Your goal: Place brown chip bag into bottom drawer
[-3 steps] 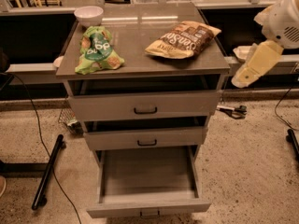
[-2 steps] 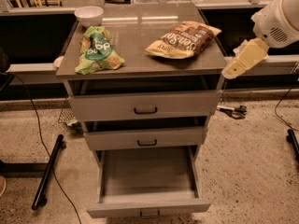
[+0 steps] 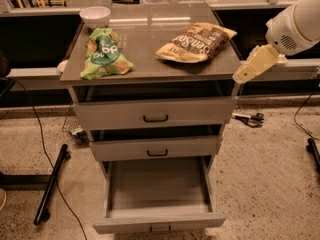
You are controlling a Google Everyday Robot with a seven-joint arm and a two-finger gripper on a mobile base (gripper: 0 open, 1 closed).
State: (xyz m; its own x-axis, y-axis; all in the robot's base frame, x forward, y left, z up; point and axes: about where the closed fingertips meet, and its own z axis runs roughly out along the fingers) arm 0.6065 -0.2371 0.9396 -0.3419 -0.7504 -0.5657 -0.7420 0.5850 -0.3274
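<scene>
The brown chip bag (image 3: 196, 42) lies flat on the right half of the grey cabinet top (image 3: 150, 34), dark brown in the middle with tan-yellow ends. The bottom drawer (image 3: 159, 194) is pulled out toward me and holds nothing. My gripper (image 3: 244, 76) hangs from the white arm (image 3: 295, 26) at the right. Its pale yellow tip sits beside the cabinet's right front corner, right of the bag and a little lower.
A green snack bag (image 3: 102, 54) lies on the left of the cabinet top, and a white bowl (image 3: 95, 16) stands at the back left corner. The two upper drawers (image 3: 155, 115) are partly open. Cables and a black stand leg (image 3: 50, 184) lie on the floor at left.
My gripper has moved left and down, from out at the right to the cabinet's right front corner. The chip bag and drawers have not moved.
</scene>
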